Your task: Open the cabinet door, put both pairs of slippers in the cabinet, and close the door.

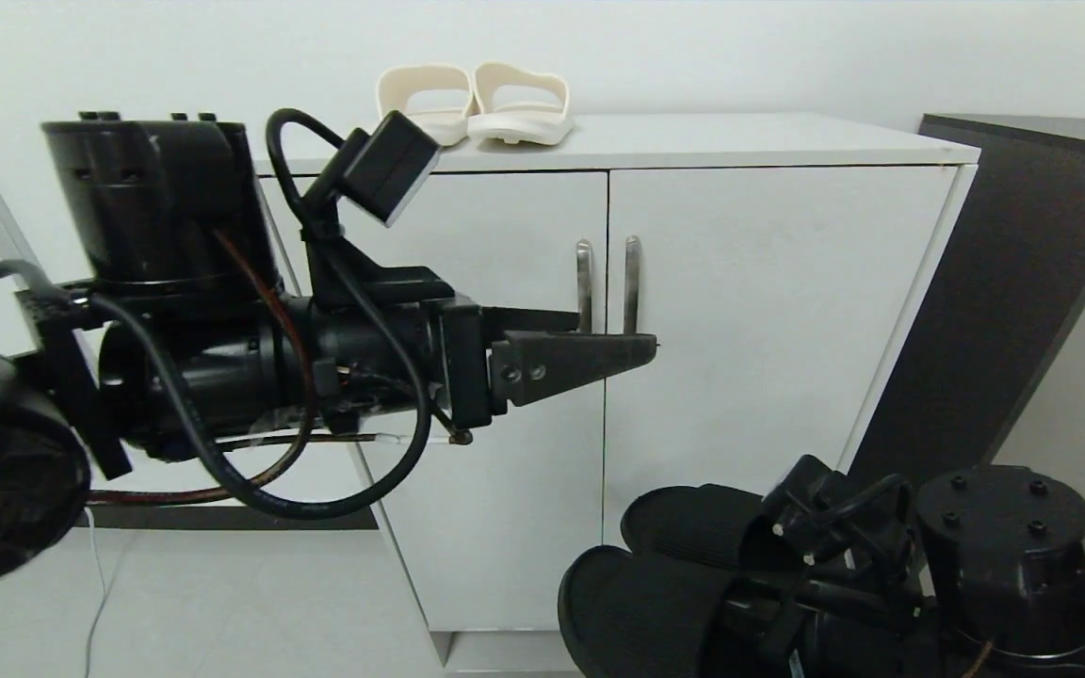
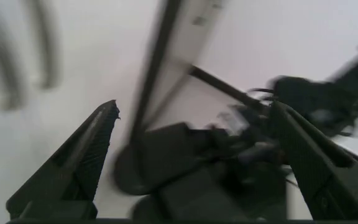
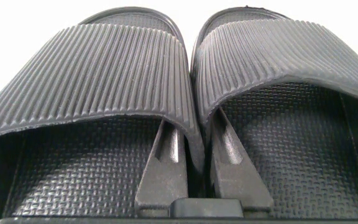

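Note:
The white cabinet [image 1: 769, 311] has both doors closed, with two metal handles [image 1: 607, 282] side by side at the centre seam. A cream pair of slippers [image 1: 475, 104] lies on its top. My left gripper [image 1: 641, 344] is level with the lower ends of the handles and looks just in front of them. It is open, fingers [image 2: 95, 155] wide apart with nothing between them. Low on the right, my right gripper [image 3: 194, 146] is shut on the black pair of slippers [image 1: 665, 574], pinching the two inner strap sides together [image 3: 191, 93].
A dark panel [image 1: 1004, 311] stands against the cabinet's right side. A white wall is behind, and pale floor [image 1: 251, 603] lies to the left of the cabinet's base. A thin cable [image 1: 95, 603] hangs at lower left.

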{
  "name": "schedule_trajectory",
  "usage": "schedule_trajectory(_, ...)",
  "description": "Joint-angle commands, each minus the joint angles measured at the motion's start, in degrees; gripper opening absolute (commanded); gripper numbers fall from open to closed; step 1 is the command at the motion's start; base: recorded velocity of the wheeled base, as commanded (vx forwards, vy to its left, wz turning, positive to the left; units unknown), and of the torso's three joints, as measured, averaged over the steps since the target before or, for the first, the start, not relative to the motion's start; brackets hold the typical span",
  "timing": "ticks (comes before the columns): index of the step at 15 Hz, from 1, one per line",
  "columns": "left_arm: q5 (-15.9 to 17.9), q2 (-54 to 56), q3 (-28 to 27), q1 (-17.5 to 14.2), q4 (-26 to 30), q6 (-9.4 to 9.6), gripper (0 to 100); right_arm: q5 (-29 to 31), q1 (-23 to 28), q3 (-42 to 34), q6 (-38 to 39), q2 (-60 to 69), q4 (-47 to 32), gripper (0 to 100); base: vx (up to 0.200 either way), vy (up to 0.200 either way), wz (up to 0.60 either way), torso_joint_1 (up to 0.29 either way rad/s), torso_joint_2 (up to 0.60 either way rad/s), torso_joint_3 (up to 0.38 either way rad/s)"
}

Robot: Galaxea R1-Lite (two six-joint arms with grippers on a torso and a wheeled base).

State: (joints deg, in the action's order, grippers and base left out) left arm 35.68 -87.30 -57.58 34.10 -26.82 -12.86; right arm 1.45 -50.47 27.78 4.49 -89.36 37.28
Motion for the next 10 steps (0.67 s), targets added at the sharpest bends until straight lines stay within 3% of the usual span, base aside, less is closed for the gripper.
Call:
schedule_trajectory(1, 1.67, -5.69, -4.65, 0.09, -0.25, -2.78, 100, -0.40, -0.07, -0.10, 0.00, -0.38, -0.01, 0, 0.000, 0.000, 0.00, 0.000, 0.00, 0.000)
schedule_trajectory(3, 0.70, -9.12, -8.08, 0.88, -0.25, -2.96, 100, -0.75, -0.07, -0.18, 0.00, -0.47, -0.01, 0, 0.000, 0.000, 0.00, 0.000, 0.00, 0.000)
schedule_trajectory(5, -3.95, -10.88, -9.75, 3.26, -0.34, -2.87, 100, -0.75, -0.07, -0.10, 0.00, -0.47, -0.01, 0, 0.000, 0.000, 0.00, 0.000, 0.00, 0.000)
schedule_trajectory(6, -7.82, -11.67, -11.15, 5.28, -0.43, -2.87, 100, -0.75, -0.07, -0.10, -0.09, -0.47, -0.01, 0, 0.000, 0.000, 0.00, 0.000, 0.00, 0.000)
schedule_trajectory(10, -16.52, -11.93, -13.70, 6.68, -0.25, -1.90, 100, -0.75, 0.02, -0.10, -0.09, -0.82, -0.01, 0, 0.000, 0.000, 0.00, 0.000, 0.00, 0.000)
